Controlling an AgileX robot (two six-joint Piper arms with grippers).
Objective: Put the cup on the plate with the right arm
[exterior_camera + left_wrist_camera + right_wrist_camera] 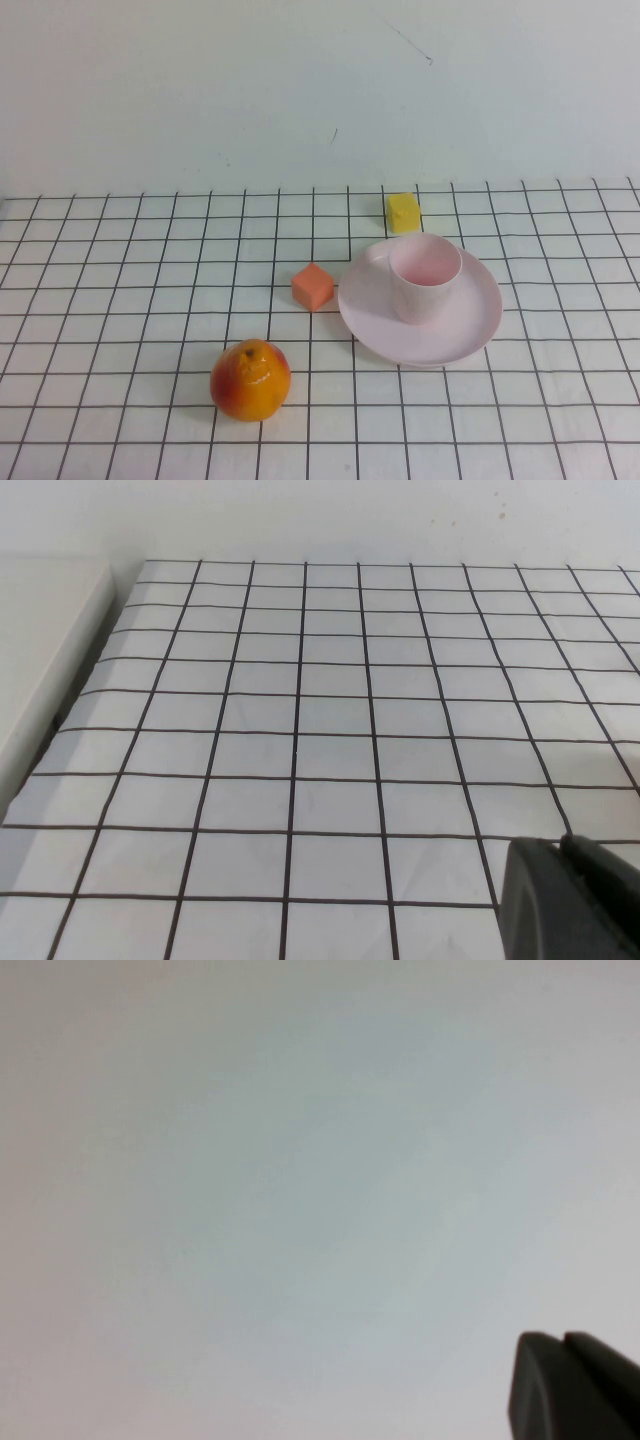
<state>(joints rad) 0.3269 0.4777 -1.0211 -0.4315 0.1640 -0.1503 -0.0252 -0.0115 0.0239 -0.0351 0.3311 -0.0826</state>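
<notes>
Right gripper [575,1390] only peeking into its wrist view against blank wall, left gripper [570,900] above bare grid cloth [320,740]. Cup [424,277] sitting upright on plate [470,325], orange block [312,286] just beside.

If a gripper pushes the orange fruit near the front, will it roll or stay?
The fruit looks round, so it would probably roll. Its smooth skin may slip. Left gripper and right gripper show only in their own wrist views, far from it.
</notes>
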